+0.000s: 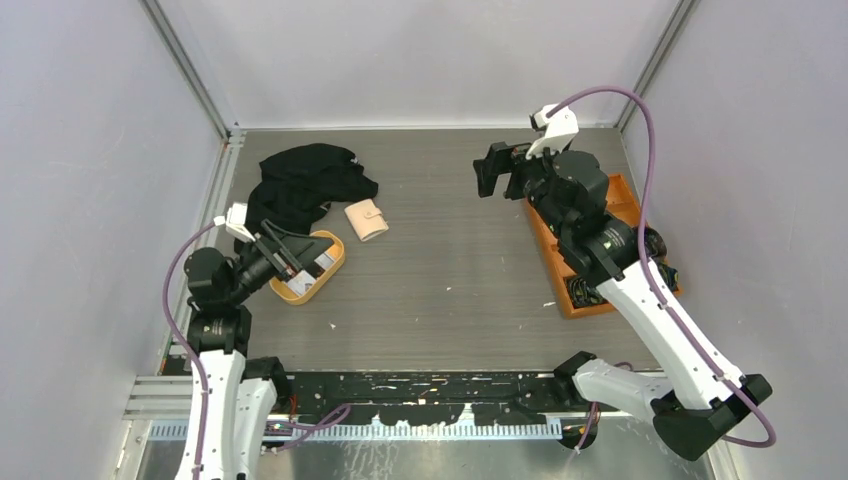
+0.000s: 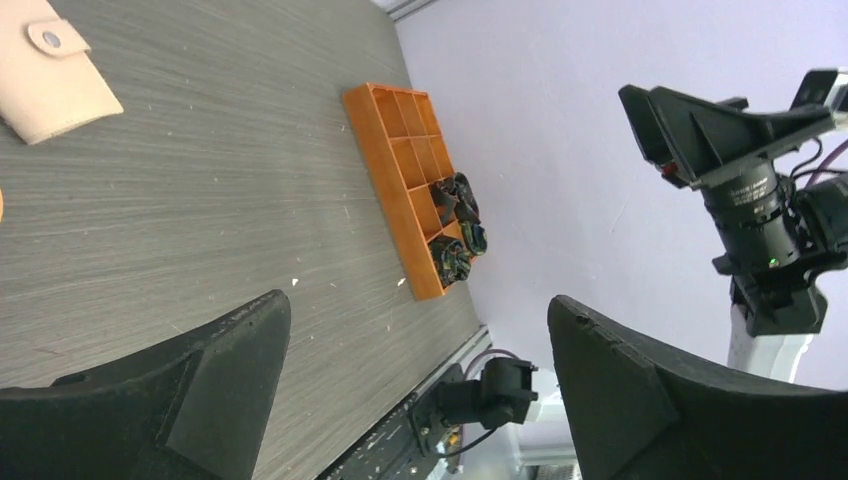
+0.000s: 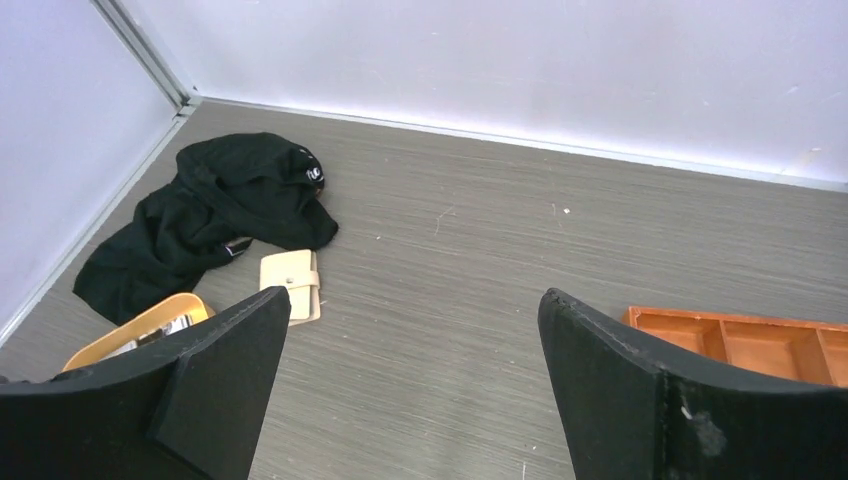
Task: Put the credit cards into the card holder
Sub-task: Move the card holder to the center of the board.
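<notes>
the card holder (image 1: 366,221) lies snapped shut toward the table's (image 1: 450,300) far left corner, just beside a black cloth (image 1: 305,185). the credit cards (image 1: 322,262) seem to lie in the orange oval tray (image 1: 300,293) near the left edge. left gripper (image 2: 415,305) over the tray and right gripper (image 3: 412,300) both gape wide, holding nothing. nothing looks begun; the next move likely calls for unsnapping the holder.

A robotics lab test cell is shown: a grey tabletop (image 1: 450,300) is enclosed by plain pale walls (image 1: 80,150) framed with aluminium rails (image 1: 190,68), and a left arm (image 1: 225,410) and right arm (image 1: 665,320) are bolted at its near edge.
</notes>
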Available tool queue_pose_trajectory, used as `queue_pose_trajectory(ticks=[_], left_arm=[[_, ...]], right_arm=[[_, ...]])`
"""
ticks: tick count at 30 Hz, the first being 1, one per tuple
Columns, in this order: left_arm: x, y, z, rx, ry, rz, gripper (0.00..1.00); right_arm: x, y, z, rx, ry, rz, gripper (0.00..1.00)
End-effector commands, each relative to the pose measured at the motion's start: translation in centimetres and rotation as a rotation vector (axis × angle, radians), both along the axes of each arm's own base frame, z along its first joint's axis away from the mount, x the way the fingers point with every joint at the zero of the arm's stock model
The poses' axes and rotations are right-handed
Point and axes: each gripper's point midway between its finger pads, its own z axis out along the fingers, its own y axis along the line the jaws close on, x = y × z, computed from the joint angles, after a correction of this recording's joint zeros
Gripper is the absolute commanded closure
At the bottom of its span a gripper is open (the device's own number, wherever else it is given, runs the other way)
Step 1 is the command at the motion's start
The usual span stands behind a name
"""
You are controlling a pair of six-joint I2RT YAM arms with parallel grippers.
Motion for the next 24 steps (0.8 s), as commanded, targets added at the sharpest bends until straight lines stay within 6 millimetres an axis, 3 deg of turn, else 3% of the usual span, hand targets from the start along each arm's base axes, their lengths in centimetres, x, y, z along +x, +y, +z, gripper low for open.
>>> queue_pose_trajectory(ticks=[1, 3, 6, 9, 13, 19, 21, 24], left_arm=[[1.4, 0.1, 0.9, -0.05, -0.056, 0.003, 0.01], [2.4, 0.5, 0.4, -0.025, -0.054, 0.048, 0.01], [3.6, 0.4, -0.8, 0.105, -0.028, 0.128, 0.02], [3.8, -3.1, -2.8, 0.282, -0.023, 0.092, 0.03], [6.4, -6.5, -5.7, 0.446, -0.028, 0.084, 0.03], [12.1, -9.9, -10.4, 0.478, 0.056, 0.048, 0.07], [14.0, -10.9, -10.7, 0.501, 0.09, 0.036, 0.09], [16.6, -10.8, -12.9, 0.531, 0.181, 0.057, 0.21]], right_arm=[[-0.2, 0.2, -0.9, 0.047, 0.027, 0.008, 0.01], [-1.0, 1.2, -2.1, 0.001, 0.038, 0.099, 0.01], [-3.0, 3.8, -6.2, -0.163, 0.049, 0.37, 0.0], [-4.2, 5.5, -10.2, -0.206, 0.103, 0.529, 0.01], [-5.5, 6.6, -13.6, -0.232, 0.203, 0.664, 0.01], [-4.4, 6.1, -15.9, -0.2, 0.323, 0.639, 0.0], [-4.1, 5.8, -16.4, -0.18, 0.37, 0.628, 0.01], [-3.5, 5.3, -17.3, -0.162, 0.447, 0.613, 0.0]])
